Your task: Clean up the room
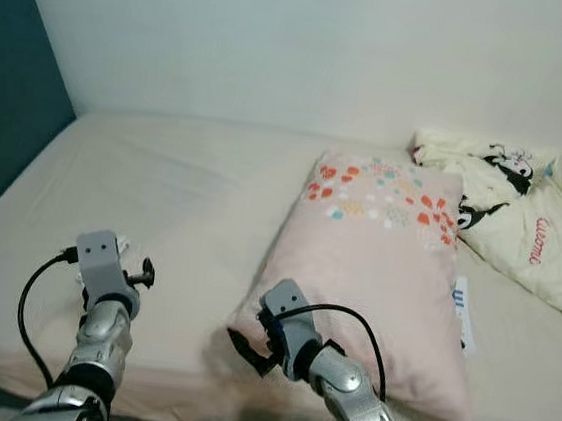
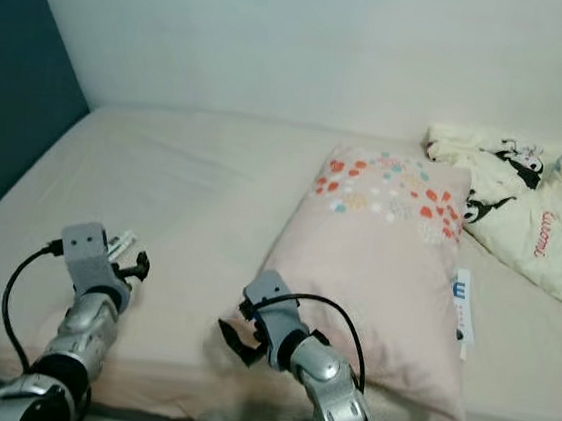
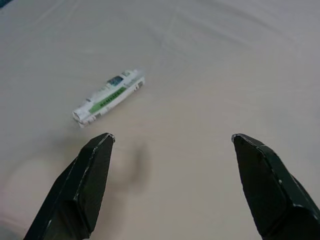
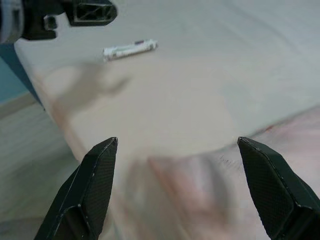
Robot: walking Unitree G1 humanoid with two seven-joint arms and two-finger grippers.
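At the far left a dark teal panel [image 1: 12, 92] is cut off by the picture's edge beside the bed [image 1: 183, 190], whose pale sheet runs under both arms. The left gripper [image 3: 170, 145] hovers over the sheet with its fingers spread wide, pinching nothing; just ahead of it and toward one fingertip lies a small white tube [image 3: 109, 96] with a green band, its print too blurred to read. In the head views the tube is mostly hidden behind that wrist. The right gripper [image 4: 177, 150] hovers well above the bed's front edge, fingers likewise spread and empty, with the near corner of the pink pillow [image 1: 375, 271] below it; the right wrist view is blurred there. The pillow carries red, orange and teal blotches along its far end. By its right side lies a white tag [image 1: 462, 312] with blue marks too small to read. Well beyond, a crumpled cream blanket [image 1: 522, 216] with black cartoon figures and illegible red script is cut off at the right.
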